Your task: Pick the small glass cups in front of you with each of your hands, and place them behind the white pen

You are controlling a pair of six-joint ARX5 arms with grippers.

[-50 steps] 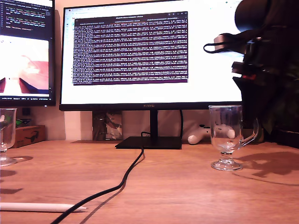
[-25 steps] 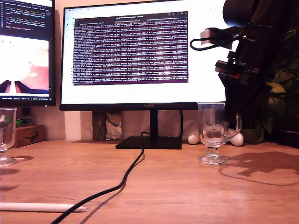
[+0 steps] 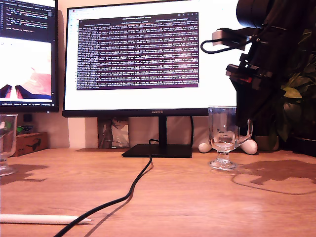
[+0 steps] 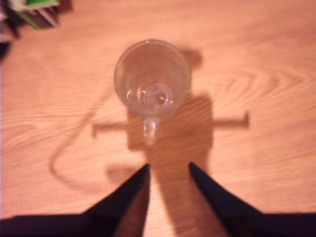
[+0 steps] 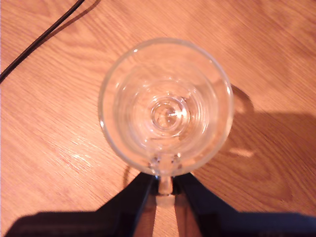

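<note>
Compared with a second ago, the glass cup on the exterior view's right (image 3: 223, 136) now stands farther back and more toward that view's left, and the dark arm (image 3: 261, 59) has come along with it.

Nearest to the camera, the white pen (image 3: 42, 218) lies flat on the table (image 3: 197, 207). Its long side runs across the exterior view, at that view's left. The black cable (image 3: 133, 190) passes just by its tip.

Farther back is the other glass cup (image 3: 6, 143), at the exterior view's left edge. My first gripper (image 4: 168, 170) is spread wide and holds nothing. That cup is a little ahead of it, not touching, with its handle pointing at the gap between the jaws. I think this cup is the closer one to the pen.

My second gripper (image 5: 165, 185) is pinched tight on the handle of the right cup. I cannot tell if that cup's foot is touching the table. It is well away from the pen, close to the monitor (image 3: 138, 54)
</note>
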